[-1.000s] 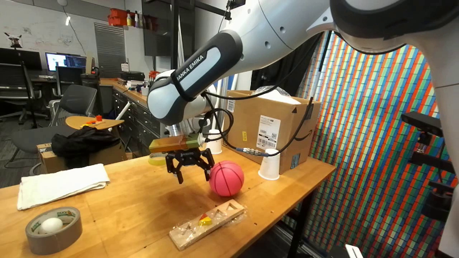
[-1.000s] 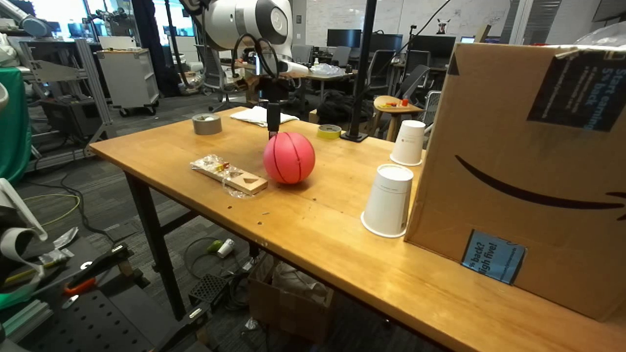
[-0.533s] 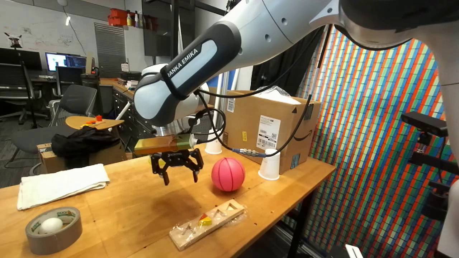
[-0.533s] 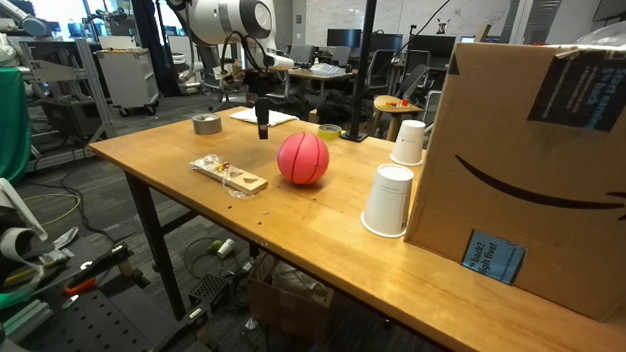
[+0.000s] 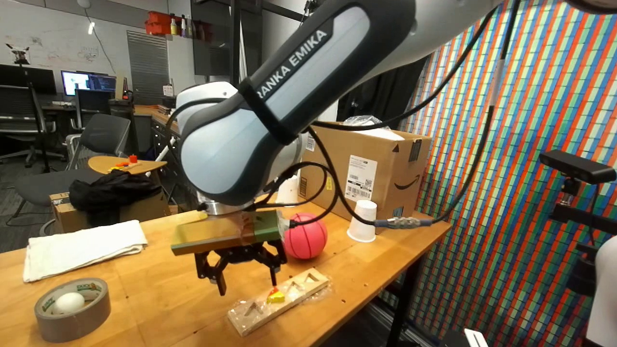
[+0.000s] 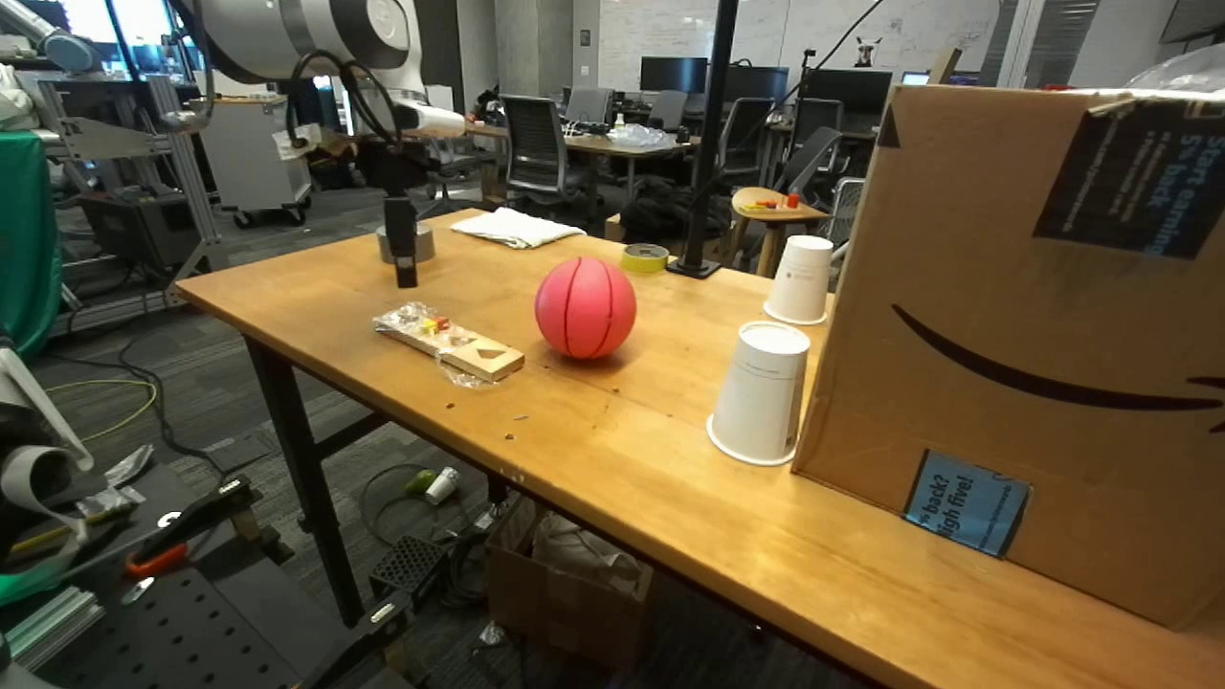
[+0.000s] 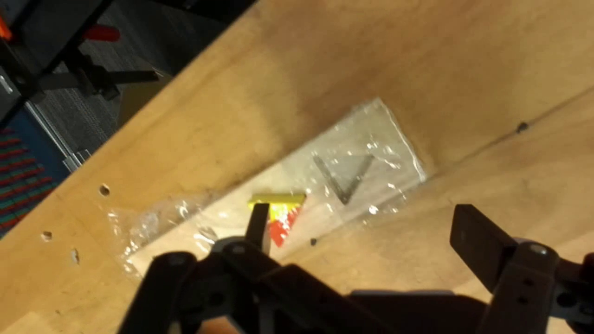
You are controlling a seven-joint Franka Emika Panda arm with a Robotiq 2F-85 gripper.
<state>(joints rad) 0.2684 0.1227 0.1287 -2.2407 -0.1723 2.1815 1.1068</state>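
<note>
We see the arm (image 5: 308, 72) slope down from up high and bend at its wrist, so the gripper (image 5: 248, 287) points straight down over the table (image 5: 159, 289). Its two fingers (image 7: 480, 246) are wide apart. We find one board (image 5: 270, 309) flat on the table, near and below the fingers, with clear plastic (image 7: 153, 225) around part of it and one red and yellow triangle (image 7: 284, 214) on it. In the wrist view, one finger hides a bit of that triangle, and we can't tell if they touch. On the table we count one pink ball (image 6: 586, 308), two white cups (image 6: 797, 282) upside down, one gray tape (image 5: 72, 324) with one white ball (image 5: 69, 303) inside, one yellow tape (image 6: 643, 264), one folded cloth (image 5: 84, 250) and one box (image 6: 1005, 306).
</note>
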